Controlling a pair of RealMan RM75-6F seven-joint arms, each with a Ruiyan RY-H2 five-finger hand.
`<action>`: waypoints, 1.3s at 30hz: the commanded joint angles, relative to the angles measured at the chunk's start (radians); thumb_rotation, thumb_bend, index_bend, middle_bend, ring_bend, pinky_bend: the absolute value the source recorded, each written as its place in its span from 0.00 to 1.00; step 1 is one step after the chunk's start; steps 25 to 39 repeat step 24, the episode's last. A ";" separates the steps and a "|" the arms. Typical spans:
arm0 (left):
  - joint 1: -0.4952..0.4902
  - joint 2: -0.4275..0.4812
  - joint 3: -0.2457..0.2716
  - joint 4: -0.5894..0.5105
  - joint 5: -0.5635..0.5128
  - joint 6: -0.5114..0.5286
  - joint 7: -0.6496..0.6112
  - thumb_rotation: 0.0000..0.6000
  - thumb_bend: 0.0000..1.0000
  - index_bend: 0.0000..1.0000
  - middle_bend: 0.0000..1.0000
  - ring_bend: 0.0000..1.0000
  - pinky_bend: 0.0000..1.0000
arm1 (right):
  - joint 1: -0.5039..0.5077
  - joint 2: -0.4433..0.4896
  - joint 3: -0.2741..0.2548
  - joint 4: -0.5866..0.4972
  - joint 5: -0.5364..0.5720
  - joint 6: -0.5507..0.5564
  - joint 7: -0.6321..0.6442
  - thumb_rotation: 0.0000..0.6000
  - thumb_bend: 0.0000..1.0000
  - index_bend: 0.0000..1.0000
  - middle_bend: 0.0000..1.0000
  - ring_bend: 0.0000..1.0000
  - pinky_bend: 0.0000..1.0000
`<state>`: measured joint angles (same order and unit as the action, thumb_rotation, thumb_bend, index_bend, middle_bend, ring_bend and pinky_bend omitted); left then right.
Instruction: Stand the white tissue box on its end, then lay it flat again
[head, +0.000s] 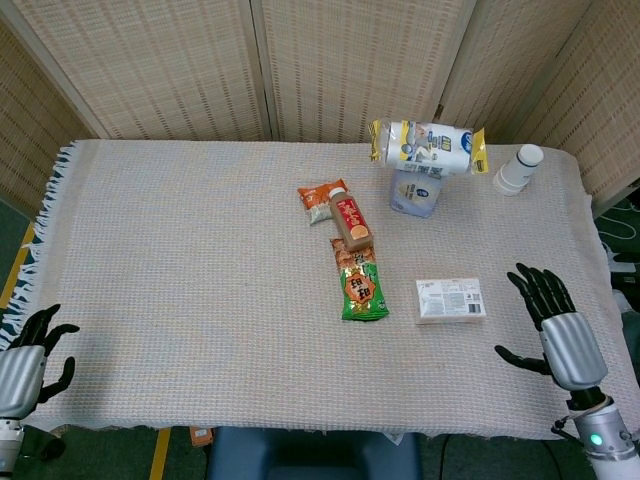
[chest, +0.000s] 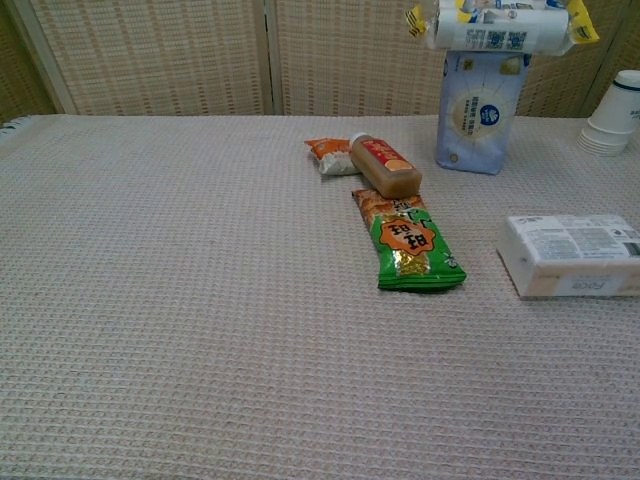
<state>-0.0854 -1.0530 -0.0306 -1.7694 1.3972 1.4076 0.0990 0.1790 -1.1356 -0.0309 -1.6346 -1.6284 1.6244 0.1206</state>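
Right hand (head: 560, 325) empty, fingers (head: 541, 287) spread, near right table edge. Left hand (head: 25, 358) empty, fingers apart, front-left corner.
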 joint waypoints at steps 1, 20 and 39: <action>-0.001 0.000 0.000 -0.001 0.002 0.001 -0.002 1.00 0.49 0.29 0.00 0.00 0.30 | -0.098 -0.053 -0.048 0.059 -0.047 -0.059 -0.177 1.00 0.00 0.00 0.00 0.05 0.00; -0.004 -0.008 0.000 0.015 0.010 0.002 -0.015 1.00 0.49 0.29 0.00 0.00 0.30 | -0.104 -0.025 0.035 0.040 0.122 -0.137 -0.172 1.00 0.00 0.00 0.00 0.05 0.00; -0.003 -0.007 -0.001 0.015 0.008 0.003 -0.014 1.00 0.49 0.29 0.00 0.00 0.30 | -0.106 -0.023 0.035 0.033 0.124 -0.146 -0.175 1.00 0.00 0.00 0.00 0.05 0.00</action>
